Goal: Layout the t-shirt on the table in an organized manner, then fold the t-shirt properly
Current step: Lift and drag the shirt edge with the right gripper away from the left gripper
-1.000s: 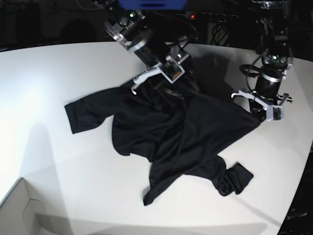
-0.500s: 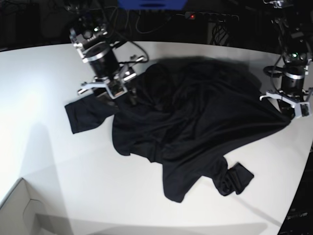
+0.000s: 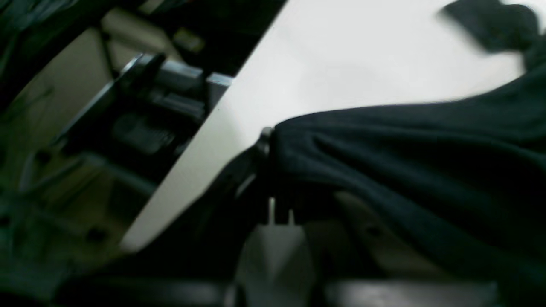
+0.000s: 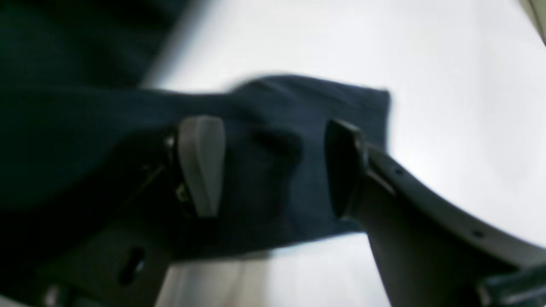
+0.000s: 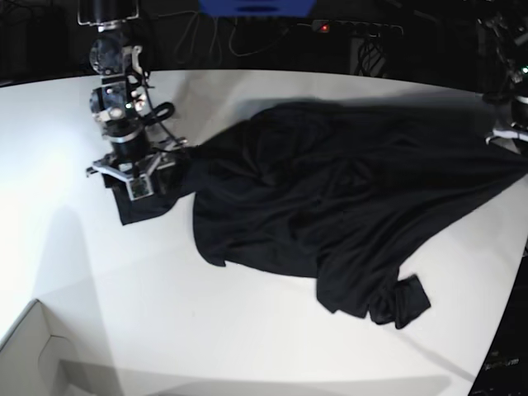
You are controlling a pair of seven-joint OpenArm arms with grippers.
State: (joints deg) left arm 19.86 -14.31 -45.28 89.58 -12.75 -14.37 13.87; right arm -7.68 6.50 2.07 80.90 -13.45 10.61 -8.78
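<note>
The black t-shirt (image 5: 330, 198) is lying spread over the white table (image 5: 247, 346), left end effector (image 3: 266, 143) pinching its edge, right end effector (image 4: 273, 166) gaping wide over a sleeve.

t-shirt (image 5: 330, 206) plain black, no print; table (image 5: 247, 330) matte white; right gripper (image 4: 273, 170) grey fingers; box corner (image 5: 33, 355) pale; blue panel (image 5: 256, 7) at back.

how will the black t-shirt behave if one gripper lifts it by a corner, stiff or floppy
Probably very floppy: the t-shirt lies in soft folds and creases. It looks thin and light, so a lifted corner would likely drag the rest along. On the smooth table it should slide easily, bunching rather than holding shape.
</note>
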